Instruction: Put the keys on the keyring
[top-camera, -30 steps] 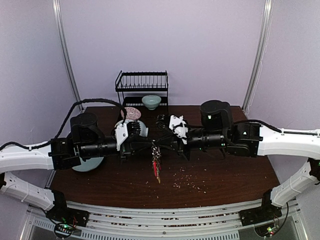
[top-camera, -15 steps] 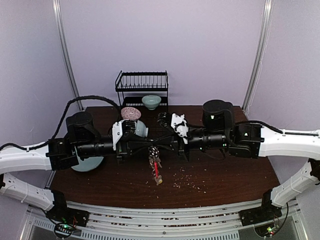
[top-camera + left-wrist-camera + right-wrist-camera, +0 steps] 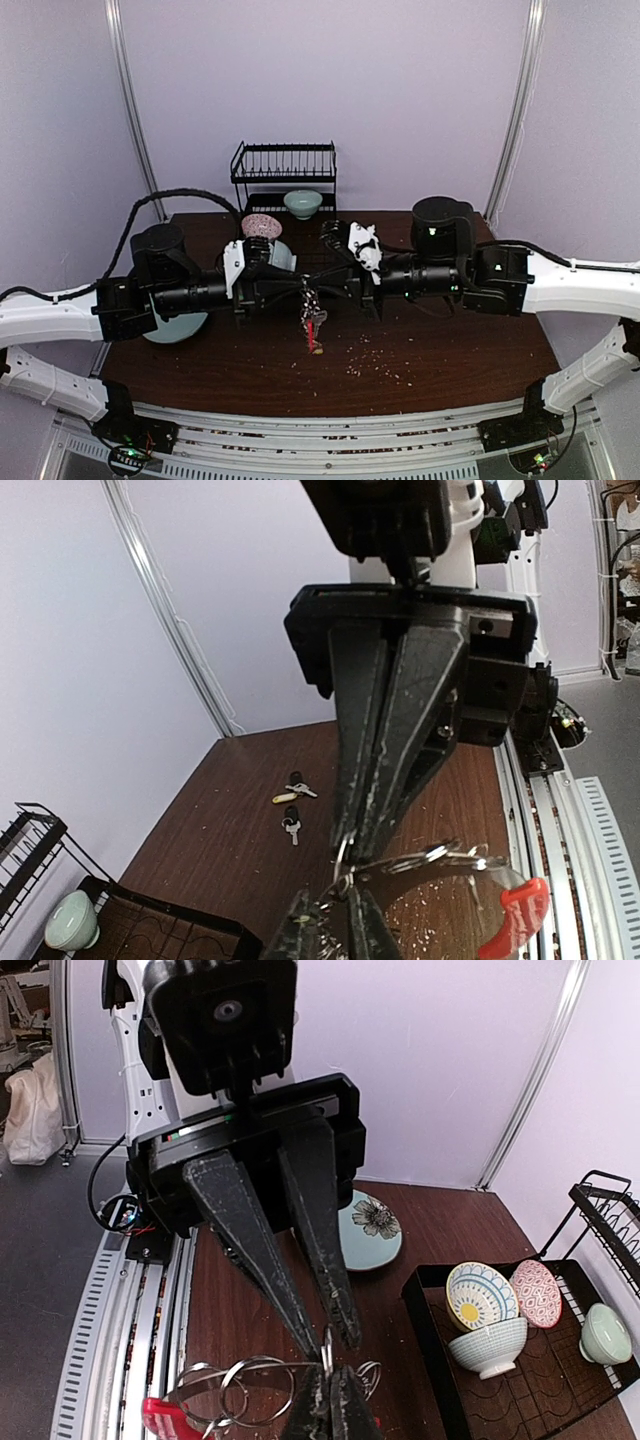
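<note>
The keyring (image 3: 312,318) hangs in the air over the middle of the table, with its red strap (image 3: 524,916) and tagged bunch dangling. My left gripper (image 3: 298,290) comes in from the left, slightly open around small rings of the bunch (image 3: 335,920). The right gripper (image 3: 325,284) meets it from the right, shut on the thin ring (image 3: 327,1348); its tips (image 3: 350,848) nearly touch the left fingers (image 3: 345,1325). The large loops (image 3: 240,1390) stick out sideways. Loose keys (image 3: 291,792) with dark and yellowish heads lie on the table beyond, and another key (image 3: 290,826) lies beside them.
A black dish rack (image 3: 284,165) stands at the back with a green bowl (image 3: 302,203). A black tray (image 3: 425,1305) holds patterned bowls (image 3: 485,1305). A light blue flowered plate (image 3: 368,1228) lies under the left arm. Crumbs (image 3: 375,358) dot the table front.
Both grippers stayed joined at the keyring. Both grippers rose slightly, and the hanging bunch rose with them.
</note>
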Controlling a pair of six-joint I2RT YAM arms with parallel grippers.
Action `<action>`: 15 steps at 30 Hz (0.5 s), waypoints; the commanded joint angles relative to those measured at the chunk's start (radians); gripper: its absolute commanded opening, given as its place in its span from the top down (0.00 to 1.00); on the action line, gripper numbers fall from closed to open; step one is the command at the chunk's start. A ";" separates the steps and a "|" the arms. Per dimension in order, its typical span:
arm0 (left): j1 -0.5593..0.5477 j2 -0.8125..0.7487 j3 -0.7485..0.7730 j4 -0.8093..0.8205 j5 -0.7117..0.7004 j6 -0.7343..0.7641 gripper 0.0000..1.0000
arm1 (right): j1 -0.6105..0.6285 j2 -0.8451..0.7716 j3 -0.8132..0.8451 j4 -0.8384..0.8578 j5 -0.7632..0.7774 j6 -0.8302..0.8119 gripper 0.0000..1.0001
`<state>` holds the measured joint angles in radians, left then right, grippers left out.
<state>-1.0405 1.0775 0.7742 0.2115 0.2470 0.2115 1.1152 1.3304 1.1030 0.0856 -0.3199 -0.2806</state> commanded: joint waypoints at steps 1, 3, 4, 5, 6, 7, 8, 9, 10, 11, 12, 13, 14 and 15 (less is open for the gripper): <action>0.003 0.009 0.019 0.036 -0.007 -0.001 0.91 | 0.007 -0.023 0.016 0.045 -0.026 0.015 1.00; 0.004 0.009 0.030 0.034 0.011 -0.004 0.90 | 0.010 -0.019 0.021 0.036 -0.022 0.014 1.00; 0.004 0.007 0.031 0.036 0.019 -0.005 0.88 | 0.010 -0.019 0.021 0.034 -0.021 0.012 1.00; 0.004 0.004 0.031 0.038 0.029 -0.005 0.86 | 0.011 -0.018 0.021 0.034 -0.017 0.012 1.00; 0.004 0.001 0.031 0.038 0.044 -0.003 0.85 | 0.010 -0.017 0.021 0.034 -0.013 0.011 1.00; 0.004 -0.002 0.031 0.038 0.059 0.000 0.83 | 0.009 -0.017 0.021 0.034 -0.011 0.009 1.00; 0.004 -0.004 0.030 0.038 0.069 0.000 0.81 | 0.009 -0.015 0.021 0.034 -0.011 0.008 1.00; 0.004 -0.005 0.030 0.040 0.074 -0.001 0.81 | 0.010 -0.012 0.023 0.034 -0.011 0.008 1.00; 0.004 -0.004 0.031 0.040 0.074 -0.002 0.83 | 0.009 -0.008 0.028 0.031 -0.013 0.006 1.00; 0.004 -0.001 0.034 0.040 0.072 -0.007 0.86 | 0.009 -0.003 0.032 0.026 -0.014 0.005 1.00; 0.004 0.004 0.039 0.040 0.069 -0.012 0.90 | 0.010 0.001 0.037 0.020 -0.017 0.003 1.00; 0.004 0.009 0.042 0.039 0.070 -0.017 0.93 | 0.011 0.004 0.040 0.017 -0.016 0.002 1.00; 0.004 0.011 0.043 0.039 0.072 -0.022 0.93 | 0.012 0.007 0.043 0.014 -0.017 0.000 1.00; 0.004 0.014 0.044 0.040 0.073 -0.026 0.93 | 0.012 0.008 0.043 0.013 -0.015 -0.001 1.00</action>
<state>-1.0405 1.0817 0.7792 0.2089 0.2977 0.2058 1.1213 1.3308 1.1065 0.0795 -0.3225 -0.2813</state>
